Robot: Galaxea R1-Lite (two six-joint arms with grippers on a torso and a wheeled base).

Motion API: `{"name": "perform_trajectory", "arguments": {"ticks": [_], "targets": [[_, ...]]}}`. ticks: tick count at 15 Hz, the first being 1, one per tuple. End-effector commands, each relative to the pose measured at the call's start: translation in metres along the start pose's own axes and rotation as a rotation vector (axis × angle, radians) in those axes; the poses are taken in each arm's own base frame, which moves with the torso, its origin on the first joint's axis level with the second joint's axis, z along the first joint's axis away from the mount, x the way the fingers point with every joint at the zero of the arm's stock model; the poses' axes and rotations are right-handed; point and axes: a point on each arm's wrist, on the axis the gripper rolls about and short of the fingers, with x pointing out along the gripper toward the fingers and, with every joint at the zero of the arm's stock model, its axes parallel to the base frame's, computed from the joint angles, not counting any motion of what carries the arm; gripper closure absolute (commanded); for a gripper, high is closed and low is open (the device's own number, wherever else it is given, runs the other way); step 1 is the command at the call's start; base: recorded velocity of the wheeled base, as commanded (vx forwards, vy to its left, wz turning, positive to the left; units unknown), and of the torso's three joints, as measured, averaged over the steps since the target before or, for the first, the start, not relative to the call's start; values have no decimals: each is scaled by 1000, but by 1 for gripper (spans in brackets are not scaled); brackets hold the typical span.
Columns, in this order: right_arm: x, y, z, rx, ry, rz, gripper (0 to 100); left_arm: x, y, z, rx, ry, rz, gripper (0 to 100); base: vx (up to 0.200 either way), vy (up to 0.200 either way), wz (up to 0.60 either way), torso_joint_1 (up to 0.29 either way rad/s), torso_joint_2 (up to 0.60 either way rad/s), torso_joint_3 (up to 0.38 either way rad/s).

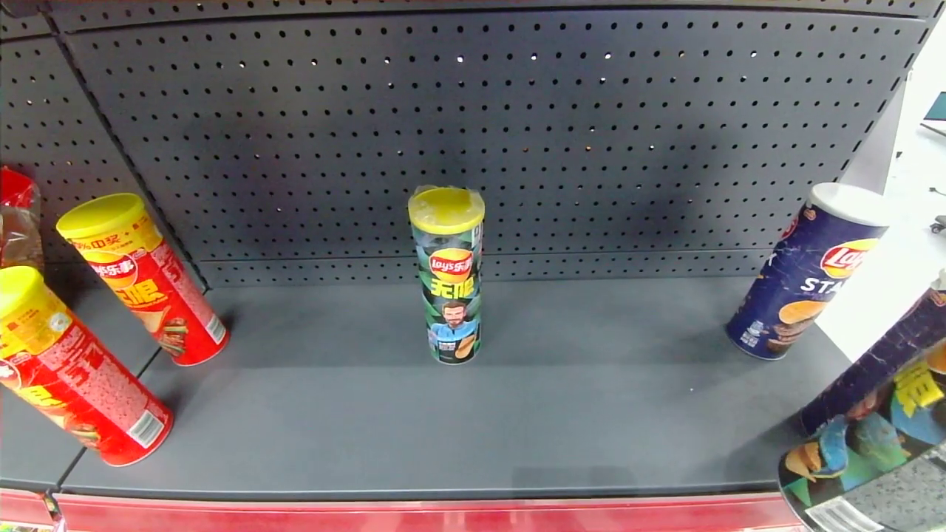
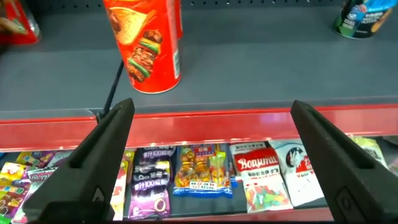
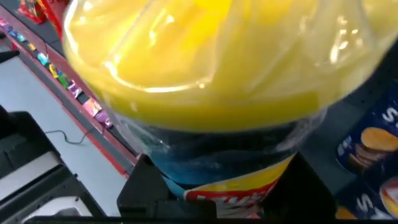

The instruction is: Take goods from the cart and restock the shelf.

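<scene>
at the right front corner of the shelf (image 1: 591, 421), a tilted, yellow-lidded can (image 1: 872, 414) sat clamped in the right tool (image 3: 217, 202). on the shelf stood a green can (image 1: 448, 281) mid-back, two blue cans (image 1: 805, 273) at right and two red cans (image 1: 144, 277) at left. the left tool (image 2: 214, 162) hung with fingers apart before the shelf's red edge.

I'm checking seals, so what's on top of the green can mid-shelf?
A yellow lid caps the green can, with what looks like clear film wrapped over it. The can's contents are covered.
</scene>
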Motion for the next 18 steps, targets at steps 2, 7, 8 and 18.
{"name": "perform_trajectory", "arguments": {"ticks": [2, 7, 8, 18], "targets": [[23, -5, -8, 31, 93, 35, 100, -3, -1, 20, 21, -37, -51, 0, 0, 0, 0, 0, 0, 0], [29, -7, -6, 36, 107, 42, 100, 61, -8, 147, 7, 92, -466, 0, 0, 0, 0, 0, 0, 0], [31, -7, -4, 34, 103, 41, 100, 80, -10, 149, 0, 156, -528, 0, 0, 0, 0, 0, 0, 0], [31, -8, 3, 31, 81, 34, 100, 241, -68, 151, 127, 230, -844, 0, 0, 0, 0, 0, 0, 0]]}}
